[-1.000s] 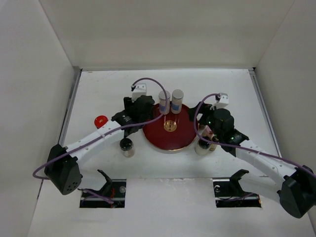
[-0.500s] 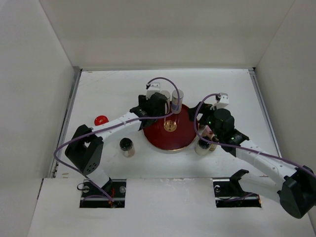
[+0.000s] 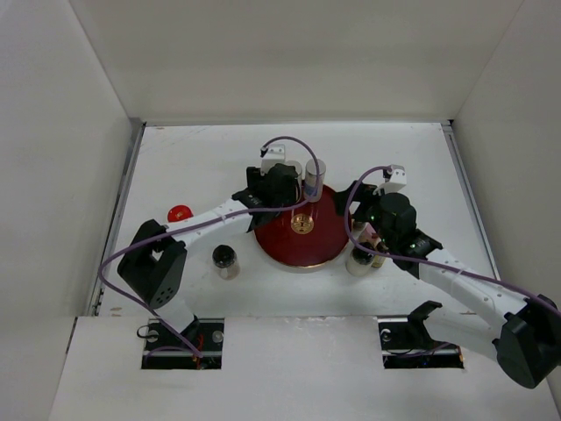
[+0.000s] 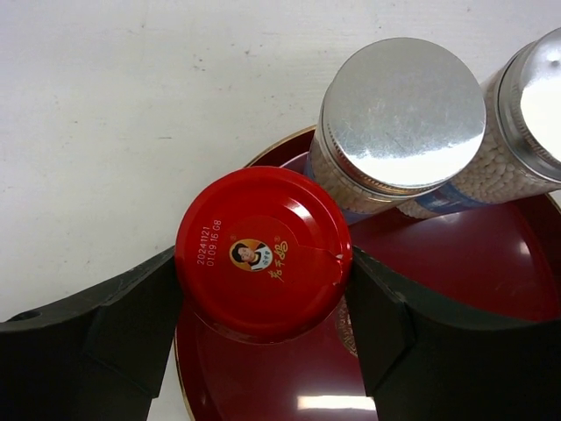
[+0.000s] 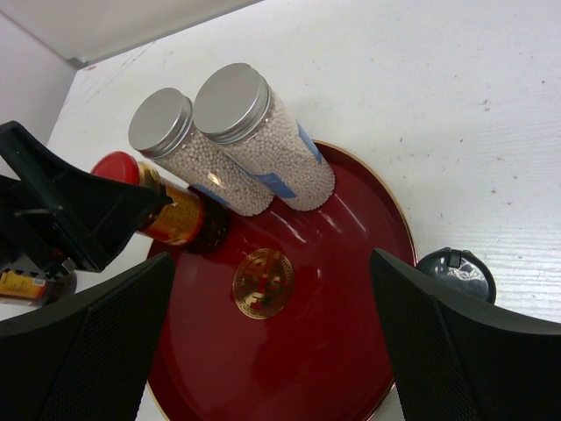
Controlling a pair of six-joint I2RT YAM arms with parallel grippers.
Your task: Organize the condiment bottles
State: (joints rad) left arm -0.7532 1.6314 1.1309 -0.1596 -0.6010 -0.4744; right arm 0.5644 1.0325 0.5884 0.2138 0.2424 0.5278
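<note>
Clamping red-cap jar (image 4: 259, 250) in my left tool (image 4: 263, 294), crowding silver-cap jar (image 4: 401, 110) at upper right; setting down carelessly risks toppling it.

The left gripper (image 4: 263, 298), holding the red-capped glass jar (image 4: 263, 250), has moved from outside the round dark-red tray's (image 3: 302, 253) 10 o'clock rim to its 11 o'clock edge, just beside a silver-capped jar of white beads (image 4: 401, 112). The arm's black elbow joint (image 3: 156, 270) has swung inward.

Light was bright and even, from overhead, with soft shadows on the white table (image 3: 193, 167). Glare sat on the silver cap (image 4: 403, 110) and red tray (image 4: 491, 263).
</note>
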